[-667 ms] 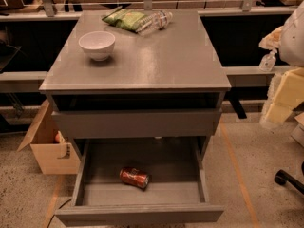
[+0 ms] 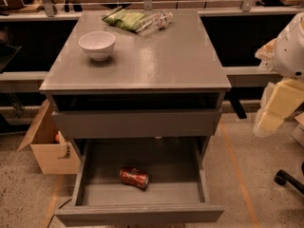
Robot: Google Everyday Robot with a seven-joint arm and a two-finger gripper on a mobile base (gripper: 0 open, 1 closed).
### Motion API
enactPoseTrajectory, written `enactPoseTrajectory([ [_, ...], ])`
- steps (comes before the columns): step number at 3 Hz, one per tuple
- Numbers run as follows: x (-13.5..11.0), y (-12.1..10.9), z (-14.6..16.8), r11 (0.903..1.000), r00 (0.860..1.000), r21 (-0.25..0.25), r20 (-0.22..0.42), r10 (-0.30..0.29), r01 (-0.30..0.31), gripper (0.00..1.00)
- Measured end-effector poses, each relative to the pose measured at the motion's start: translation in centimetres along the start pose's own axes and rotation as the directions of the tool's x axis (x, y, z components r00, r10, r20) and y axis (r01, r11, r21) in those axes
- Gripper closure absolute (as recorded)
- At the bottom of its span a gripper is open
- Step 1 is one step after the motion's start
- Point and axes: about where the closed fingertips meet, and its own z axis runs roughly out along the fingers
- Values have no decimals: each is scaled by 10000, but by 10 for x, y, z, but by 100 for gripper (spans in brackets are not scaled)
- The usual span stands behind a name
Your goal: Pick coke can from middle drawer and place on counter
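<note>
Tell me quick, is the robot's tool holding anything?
The tool: at the right edge beside the counter, open or closed cannot be told; the coke can lies in the middle drawer.

The robot's 1 arm (image 2: 290, 46) shows at the right edge, a round white part up high with pale yellow blocks under it. The gripper (image 2: 268, 120) is at the low end of those blocks, pointing down and a bit left, up in the air.
</note>
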Motion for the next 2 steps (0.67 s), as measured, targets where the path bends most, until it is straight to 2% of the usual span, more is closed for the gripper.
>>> enactPoseTrajectory([
  [1, 2, 30, 47, 9965, 9970, -434, 263, 732, -720, 0],
  [2, 2, 48, 90, 9927, 9913, -609, 744, 1082, -1038, 0],
])
